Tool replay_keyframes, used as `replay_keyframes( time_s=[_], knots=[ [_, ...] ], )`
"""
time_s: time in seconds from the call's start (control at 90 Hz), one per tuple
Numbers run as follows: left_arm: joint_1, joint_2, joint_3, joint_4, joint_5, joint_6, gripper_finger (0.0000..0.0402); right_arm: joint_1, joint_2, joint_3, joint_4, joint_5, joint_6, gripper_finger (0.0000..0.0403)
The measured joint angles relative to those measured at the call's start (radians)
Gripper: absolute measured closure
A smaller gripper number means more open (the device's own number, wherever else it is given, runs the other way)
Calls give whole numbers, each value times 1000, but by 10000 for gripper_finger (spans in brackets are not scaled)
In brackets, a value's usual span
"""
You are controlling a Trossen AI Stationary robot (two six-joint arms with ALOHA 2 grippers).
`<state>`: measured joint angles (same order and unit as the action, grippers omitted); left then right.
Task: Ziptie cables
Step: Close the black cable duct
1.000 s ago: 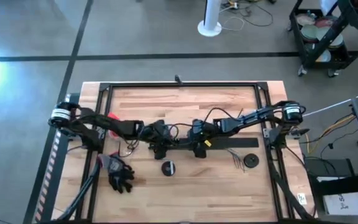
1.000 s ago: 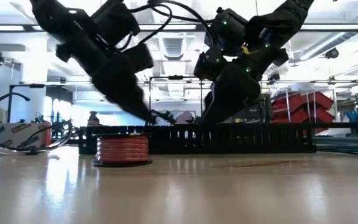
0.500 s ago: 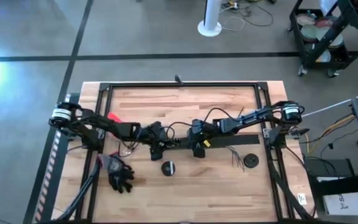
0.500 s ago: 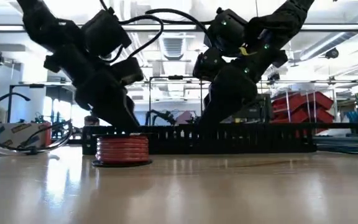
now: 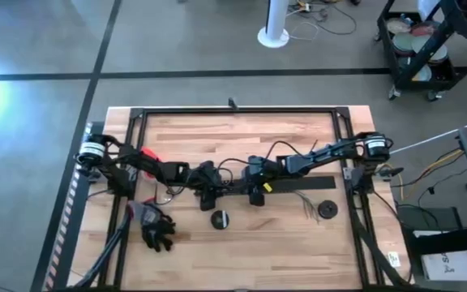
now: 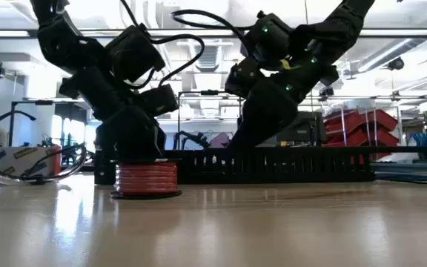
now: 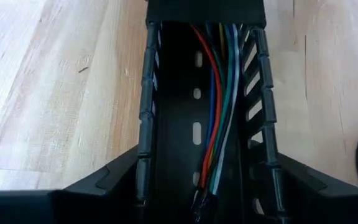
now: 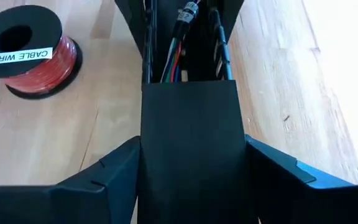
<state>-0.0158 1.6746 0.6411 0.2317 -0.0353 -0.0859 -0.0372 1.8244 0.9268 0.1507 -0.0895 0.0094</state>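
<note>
Change: left gripper (image 5: 207, 192) has dropped lower onto the duct's left end since a second ago; right gripper (image 5: 257, 191) has barely shifted.
Left fingers: one on each outer wall of the open duct (image 7: 197, 124), straddling it; whether they press on the walls I cannot tell.
Right fingers: likewise either side of the duct's lidded stretch (image 8: 190, 143); clamped or not, cannot tell.
Cables: a bundle of coloured wires (image 7: 219, 118) lies inside the duct, in the middle of the high view, between the two grippers.
Cable axis: along the channel, left to right across the high view.
Ziptie: I cannot pick it out for certain; thin dark strips (image 5: 306, 205) lie at lower right of the duct.
Step, as I judge: steadying the duct around the wires.
Doing it well: keep both grippers square to the walls and level, so the comb teeth do not splay or the wires lift out.
Nearby: red spool (image 8: 33, 57) just beside the duct.
</note>
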Motion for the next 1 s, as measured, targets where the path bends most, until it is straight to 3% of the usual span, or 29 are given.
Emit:
replay_keyframes(
  time_s=[0.3,0.8,1.0],
  knots=[
    [0,-1,0,0,-5,5,171,-3,7,14,5,-55,-45,175],
    [-3,1,-3,30,-4,1,171,-28,-4,23,-97,21,67,177],
    [-3,1,-6,43,0,-4,171,-25,-2,17,-50,-59,36,181]
  ],
)
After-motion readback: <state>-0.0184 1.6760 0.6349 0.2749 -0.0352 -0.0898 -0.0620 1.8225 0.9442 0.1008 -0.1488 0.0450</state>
